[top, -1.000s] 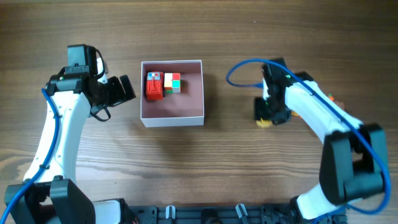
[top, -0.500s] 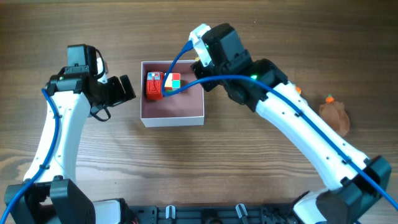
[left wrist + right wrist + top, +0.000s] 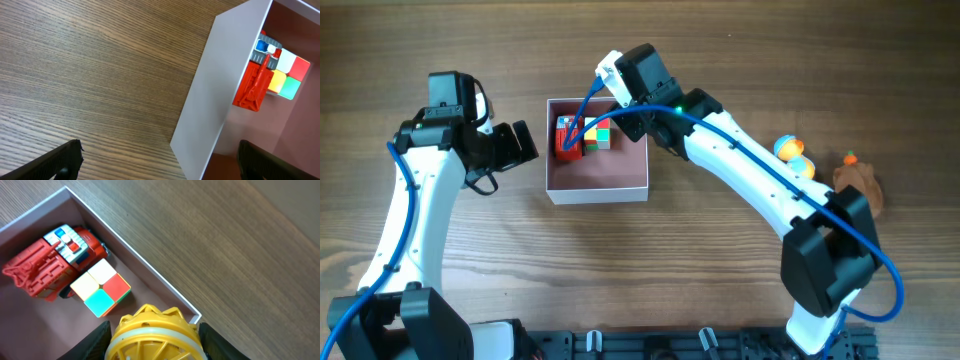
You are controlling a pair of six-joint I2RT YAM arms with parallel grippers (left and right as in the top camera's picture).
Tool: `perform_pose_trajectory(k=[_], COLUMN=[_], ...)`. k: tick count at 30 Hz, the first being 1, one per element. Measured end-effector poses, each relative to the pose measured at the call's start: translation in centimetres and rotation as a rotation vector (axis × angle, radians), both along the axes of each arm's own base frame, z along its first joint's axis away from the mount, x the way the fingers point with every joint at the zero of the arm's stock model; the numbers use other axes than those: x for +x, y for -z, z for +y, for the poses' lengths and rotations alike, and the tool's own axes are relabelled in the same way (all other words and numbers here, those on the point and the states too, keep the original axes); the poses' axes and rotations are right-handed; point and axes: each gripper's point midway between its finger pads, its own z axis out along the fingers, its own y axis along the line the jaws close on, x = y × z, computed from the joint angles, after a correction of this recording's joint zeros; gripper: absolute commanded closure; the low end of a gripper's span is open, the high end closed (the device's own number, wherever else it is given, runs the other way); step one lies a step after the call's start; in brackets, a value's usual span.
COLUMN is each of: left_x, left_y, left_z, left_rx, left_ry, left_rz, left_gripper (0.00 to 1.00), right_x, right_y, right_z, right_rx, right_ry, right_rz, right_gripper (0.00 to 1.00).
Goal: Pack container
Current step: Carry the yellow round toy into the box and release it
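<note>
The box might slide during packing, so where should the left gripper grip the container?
Probably the container's left wall, at the end nearer the robot, pinched over its top edge from the left. The wall is thin and upright, the pink floor behind it is bare there, and the red toy crowds the far end. The left gripper sits open beside it.

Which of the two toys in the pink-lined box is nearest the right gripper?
The small four-coloured cube; it lies between the red plastic truck and the right gripper, which holds a yellow toy.
</note>
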Motion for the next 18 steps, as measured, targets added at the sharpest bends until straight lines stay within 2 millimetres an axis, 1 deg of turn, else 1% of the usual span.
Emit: perform_pose_trajectory(k=[1,2,4,5,6,8,18], left_x=[0.0,0.0,0.0,0.0,0.0,0.0,0.0], left_y=[0.0,0.0,0.0,0.0,0.0,0.0,0.0], left_z=[0.0,0.0,0.0,0.0,0.0,0.0,0.0], left_rx=[0.000,0.000,0.000,0.000,0.000,0.000,0.000], left_ry=[0.000,0.000,0.000,0.000,0.000,0.000,0.000], left_rz=[0.000,0.000,0.000,0.000,0.000,0.000,0.000], left_gripper=[0.00,0.00,0.00,0.00,0.00,0.00,0.00], right_x=[0.0,0.0,0.0,0.0,0.1,0.1,0.0], right_y=[0.4,0.8,1.3,1.6,1.7,1.8,1.8], right_z=[0.0,0.0,0.0,0.0,0.0,0.0,0.0], right_rx=[-0.005,-0.010,-0.016,-0.019,-0.020,-0.026,-0.027], right_ry=[0.000,0.000,0.000,0.000,0.000,-0.007,-0.005], right_rz=[0.007,0.013,0.021,0.025,0.027,0.026,0.030], right_gripper=[0.89,0.77,0.59,0.43,0.31,0.30,0.30])
